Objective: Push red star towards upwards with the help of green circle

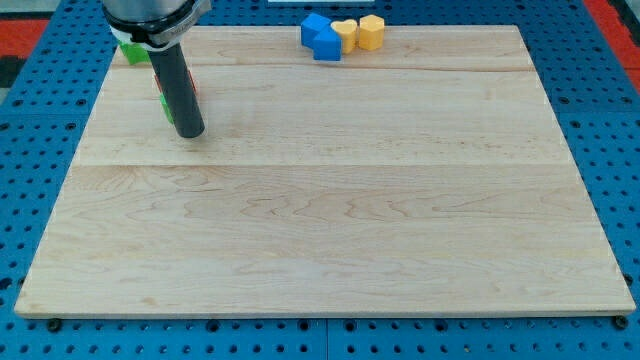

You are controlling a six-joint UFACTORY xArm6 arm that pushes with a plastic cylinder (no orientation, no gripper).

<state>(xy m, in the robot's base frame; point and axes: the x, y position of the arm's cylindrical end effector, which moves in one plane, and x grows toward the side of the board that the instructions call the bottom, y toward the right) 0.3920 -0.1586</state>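
Wooden board (330,200): our tip (190,132), a bare rod with no claw, sits just below the green circle (162,104) and red star (191,84), mostly hidden behind it; next, we judge, push upward.

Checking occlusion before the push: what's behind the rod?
Behind the rod, slivers of green and red show at its edges; another green block sits higher. Shapes are covered. My tip rests just below them.

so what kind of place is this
Probably a robotics lab bench: a wooden board on a blue pegboard table, small coloured blocks, and an arm's rod with my tip on the board.
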